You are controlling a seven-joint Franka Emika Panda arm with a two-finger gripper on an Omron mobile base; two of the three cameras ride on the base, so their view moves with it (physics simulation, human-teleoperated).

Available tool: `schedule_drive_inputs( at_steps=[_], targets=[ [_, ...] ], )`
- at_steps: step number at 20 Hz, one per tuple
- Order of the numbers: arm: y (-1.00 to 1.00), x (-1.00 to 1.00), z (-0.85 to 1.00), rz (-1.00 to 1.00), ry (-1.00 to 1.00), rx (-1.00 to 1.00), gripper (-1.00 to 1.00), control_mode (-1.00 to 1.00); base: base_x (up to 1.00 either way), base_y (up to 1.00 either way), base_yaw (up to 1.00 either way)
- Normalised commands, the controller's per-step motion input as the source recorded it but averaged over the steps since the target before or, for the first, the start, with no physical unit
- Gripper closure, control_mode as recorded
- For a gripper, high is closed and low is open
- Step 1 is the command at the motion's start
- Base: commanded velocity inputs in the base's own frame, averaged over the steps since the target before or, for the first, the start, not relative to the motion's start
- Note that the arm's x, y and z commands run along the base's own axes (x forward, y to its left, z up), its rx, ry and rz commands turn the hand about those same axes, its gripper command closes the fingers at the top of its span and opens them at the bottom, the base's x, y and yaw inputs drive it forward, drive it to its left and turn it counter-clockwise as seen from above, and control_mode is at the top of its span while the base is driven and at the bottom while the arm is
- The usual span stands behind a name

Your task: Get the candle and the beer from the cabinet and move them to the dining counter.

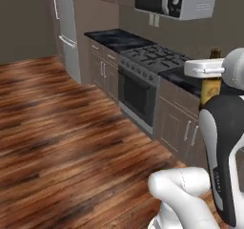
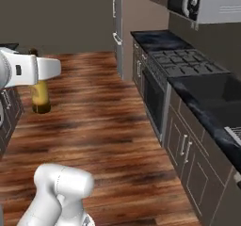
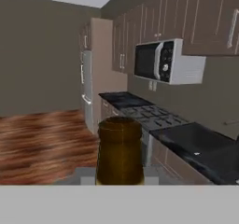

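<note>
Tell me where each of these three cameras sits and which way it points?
Left base view: behind the arm's left, facing the black gas stove; white arm lower right, carrying the brown glass beer bottle.
Right base view: behind its right, over the wooden floor; arm lower left.
Hand view: on the hand, along the bottle's neck toward the white microwave.
All three share bottle, stove and microwave.

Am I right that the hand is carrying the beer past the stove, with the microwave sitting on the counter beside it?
Not quite. The hand does carry the beer past the stove, but the microwave is mounted up on the wall above the stove, not on the counter. The hand view shows it.
</note>
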Motion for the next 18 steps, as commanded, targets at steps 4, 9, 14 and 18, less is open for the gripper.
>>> schedule_drive_inputs(
  at_steps=[4, 9, 14, 18],
  targets=[
    [0.00, 0.00, 0.00, 0.00, 0.00, 0.00, 1.00, 1.00, -0.29, 0.00, 1.00],
    [0.00, 0.00, 0.00, 0.00, 0.00, 0.00, 1.00, 1.00, -0.22, 0.00, 1.00],
    [0.00, 0.00, 0.00, 0.00, 0.00, 0.00, 1.00, 1.00, -0.36, 0.09, 0.84],
    [0.00, 0.00, 0.00, 0.00, 0.00, 0.00, 1.00, 1.00, -0.04, 0.76, 0.31]
  ],
)
